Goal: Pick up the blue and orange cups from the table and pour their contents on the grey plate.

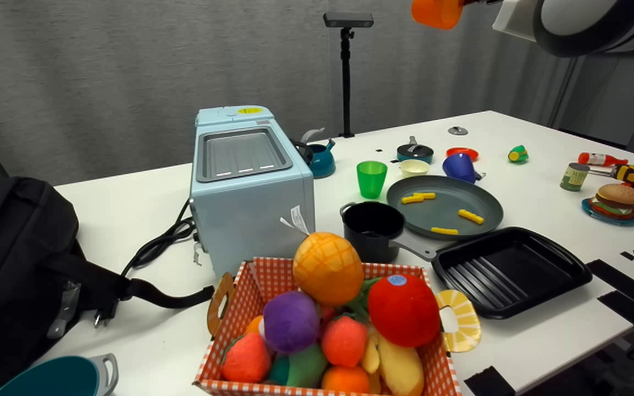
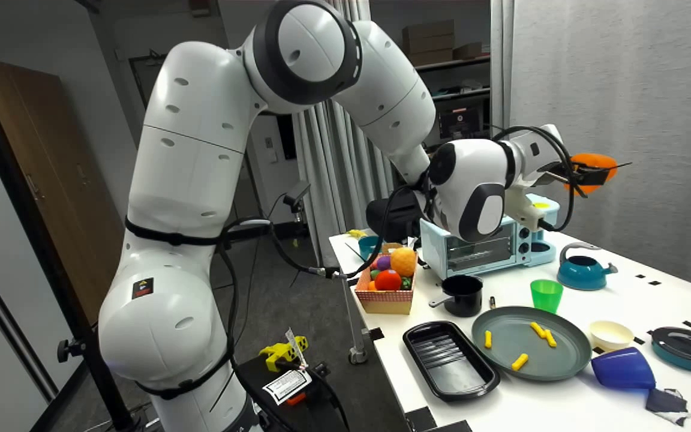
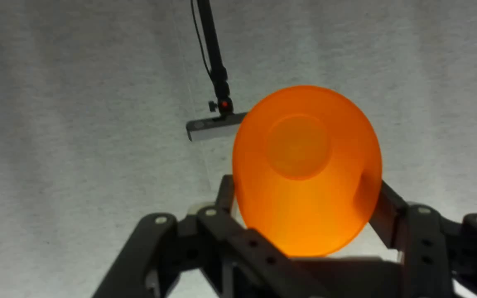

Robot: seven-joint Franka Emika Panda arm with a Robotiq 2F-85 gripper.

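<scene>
Gripper (image 3: 304, 194) hldg orange cup (image 3: 307, 169); open air; plate (image 2: 516, 336) rim poss. touching tray (image 2: 450, 360)

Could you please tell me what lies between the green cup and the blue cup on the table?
A small cream bowl lies between the green cup and the blue cup, as an exterior view shows.

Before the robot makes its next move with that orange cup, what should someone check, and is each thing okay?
1. Orange cup gripped by claw: ok, from both sides.
2. Orange cup empty: ok, nothing shows inside in the wrist view.
3. Yellow bits on plate: ok, four there.
4. Orange cup directly over plate: cannot tell, though it's held high.
5. Blue cup upright: not ok, tipped over beside the plate.
6. Blue cup empty: cannot tell, its inside is hidden.
</scene>
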